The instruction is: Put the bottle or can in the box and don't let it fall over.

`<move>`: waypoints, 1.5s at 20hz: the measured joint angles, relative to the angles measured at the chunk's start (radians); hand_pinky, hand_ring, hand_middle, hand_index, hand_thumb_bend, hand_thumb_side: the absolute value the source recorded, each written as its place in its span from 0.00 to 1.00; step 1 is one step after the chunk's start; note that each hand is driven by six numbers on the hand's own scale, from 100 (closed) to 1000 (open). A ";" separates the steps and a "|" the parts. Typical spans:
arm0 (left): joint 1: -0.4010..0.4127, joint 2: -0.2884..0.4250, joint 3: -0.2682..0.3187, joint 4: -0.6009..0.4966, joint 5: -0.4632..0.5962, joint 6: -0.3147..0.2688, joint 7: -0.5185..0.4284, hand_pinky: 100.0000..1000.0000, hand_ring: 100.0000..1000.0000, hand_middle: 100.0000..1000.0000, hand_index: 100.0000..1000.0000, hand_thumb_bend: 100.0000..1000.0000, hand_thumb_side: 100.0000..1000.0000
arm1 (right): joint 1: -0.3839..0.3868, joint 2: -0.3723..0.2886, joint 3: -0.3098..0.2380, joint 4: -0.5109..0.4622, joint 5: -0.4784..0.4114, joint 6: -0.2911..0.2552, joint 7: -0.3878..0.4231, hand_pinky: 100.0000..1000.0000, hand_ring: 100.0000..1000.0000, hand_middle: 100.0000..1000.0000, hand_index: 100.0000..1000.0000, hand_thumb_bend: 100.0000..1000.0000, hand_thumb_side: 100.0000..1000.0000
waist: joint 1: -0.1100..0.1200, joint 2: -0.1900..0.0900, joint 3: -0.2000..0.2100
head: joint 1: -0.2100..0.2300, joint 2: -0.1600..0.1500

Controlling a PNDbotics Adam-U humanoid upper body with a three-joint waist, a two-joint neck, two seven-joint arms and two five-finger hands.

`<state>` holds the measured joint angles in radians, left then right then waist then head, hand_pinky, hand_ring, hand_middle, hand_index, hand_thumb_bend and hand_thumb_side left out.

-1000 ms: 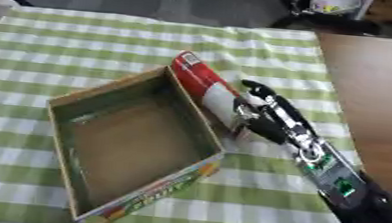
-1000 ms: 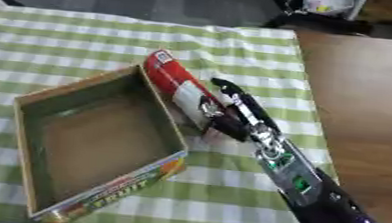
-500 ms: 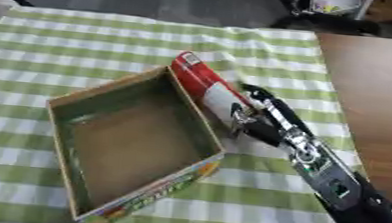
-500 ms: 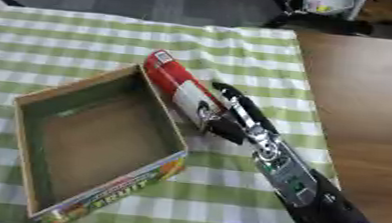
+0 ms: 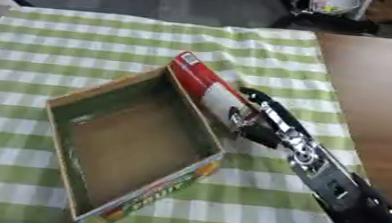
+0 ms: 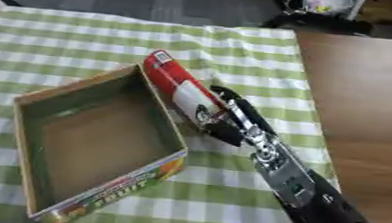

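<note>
**Left eye view: red can lies outside the box, right hand at its lower end**

Nearest the camera, the robot's black and silver right arm comes in from the lower right corner and runs up and left across the green-and-white checked tablecloth (image 5: 82,39). Its right hand (image 5: 255,123) ends at the lower end of the red can (image 6: 177,84), with dark fingers (image 6: 224,131) spread on either side of that end; how far they reach on the far side is hidden by the hand itself.

The cardboard box (image 5: 190,176) sits left of the hand, open at the top, turned askew to the table edges, with a printed colourful band on its near outer wall. Its brown floor shows nothing inside it.

The red can is a long tube with a white patch on its label. It lies on its side on the cloth, tilted from upper left to lower right, just beside the box's right wall and seemingly touching it along the upper part. It is outside the box.

Farther right, bare brown wooden tabletop (image 6: 358,96) shows beyond the cloth's edge. At the far edge, dark floor and some blurred things stand behind the table
</note>
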<state>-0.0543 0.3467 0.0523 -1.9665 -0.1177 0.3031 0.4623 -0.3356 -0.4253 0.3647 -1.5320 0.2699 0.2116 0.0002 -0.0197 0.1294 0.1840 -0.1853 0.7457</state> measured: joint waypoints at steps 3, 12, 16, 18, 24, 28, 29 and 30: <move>0.000 -0.004 0.000 0.000 0.001 0.000 0.000 0.52 0.51 0.62 0.65 0.02 0.70 | 0.005 -0.001 0.000 -0.007 0.000 0.010 -0.001 0.61 1.00 1.00 1.00 0.00 0.61 | 0.000 0.000 0.000 | 0.000 0.000; 0.000 -0.004 0.000 0.000 0.003 -0.002 -0.003 0.52 0.51 0.62 0.65 0.02 0.70 | 0.009 -0.001 0.000 -0.018 -0.011 0.054 -0.006 0.59 0.98 1.00 1.00 0.00 0.60 | 0.000 0.000 0.001 | -0.001 0.000; 0.000 -0.004 0.000 0.000 0.003 -0.002 -0.004 0.52 0.51 0.62 0.64 0.02 0.70 | 0.005 0.000 0.000 -0.018 -0.010 0.070 -0.007 0.57 0.95 1.00 1.00 0.00 0.60 | 0.000 0.000 0.001 | -0.001 0.000; 0.000 -0.005 0.000 0.000 0.003 -0.003 -0.004 0.52 0.52 0.62 0.64 0.01 0.70 | 0.003 0.000 0.002 -0.018 -0.006 0.075 -0.006 0.56 0.95 1.00 1.00 0.00 0.60 | 0.000 0.000 0.002 | -0.001 0.000; 0.000 -0.005 0.000 0.000 0.004 -0.003 -0.004 0.52 0.52 0.62 0.64 0.01 0.70 | -0.004 0.008 0.004 -0.009 0.014 0.080 0.000 0.58 0.97 1.00 1.00 0.00 0.56 | 0.000 0.000 0.002 | -0.001 0.000; 0.000 -0.005 0.000 0.000 0.004 -0.003 -0.005 0.52 0.52 0.63 0.64 0.01 0.70 | -0.009 0.011 0.006 -0.006 0.040 0.078 0.018 0.59 0.97 1.00 1.00 0.00 0.50 | 0.000 0.000 0.002 | -0.002 0.000; 0.000 -0.005 0.000 0.000 0.004 -0.003 -0.005 0.52 0.52 0.63 0.64 0.01 0.70 | -0.011 0.014 0.006 -0.006 0.047 0.076 0.023 0.60 0.97 1.00 1.00 0.00 0.46 | 0.000 0.000 0.002 | -0.002 0.000; 0.000 -0.005 0.000 0.000 0.004 -0.003 -0.005 0.52 0.52 0.63 0.64 0.01 0.70 | -0.013 0.016 0.006 -0.005 0.054 0.077 0.028 0.60 0.97 1.00 1.00 0.00 0.45 | 0.000 0.000 0.003 | -0.002 0.000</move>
<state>-0.0543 0.3420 0.0522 -1.9664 -0.1138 0.2998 0.4576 -0.3485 -0.4090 0.3707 -1.5371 0.3243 0.2883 0.0281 -0.0197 0.1298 0.1866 -0.1870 0.7454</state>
